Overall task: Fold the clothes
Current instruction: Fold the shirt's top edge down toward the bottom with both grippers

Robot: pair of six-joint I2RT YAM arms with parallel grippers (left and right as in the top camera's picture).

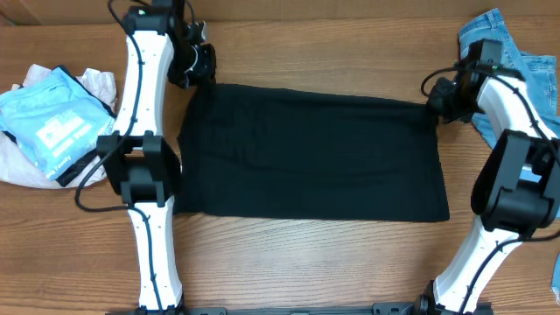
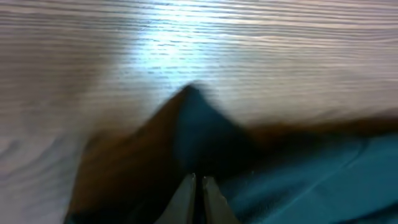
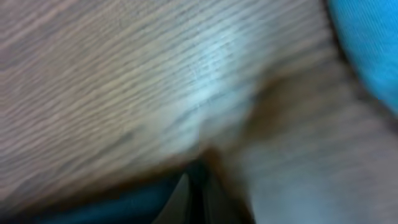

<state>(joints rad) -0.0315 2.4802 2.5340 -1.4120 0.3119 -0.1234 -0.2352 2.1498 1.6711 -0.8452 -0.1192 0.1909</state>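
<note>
Wooden table (image 1: 306,262) with a black T-shirt (image 1: 311,153) spread flat, one corner in each pair of jaws.
Left gripper (image 1: 194,63) is clamped on fabric that peaks just ahead of its jaws; right gripper (image 1: 440,98) looks the same, though blurred. Best to move both evenly, keeping the edge between them taut.

A brown wooden table with fine straight grain (image 1: 315,262) filled every view. Even light fell on it from above. A pale whitish glare (image 2: 177,43) lay on the bare wood in the left wrist view, and a second blurred bright patch (image 3: 208,93) in the right wrist view.
</note>
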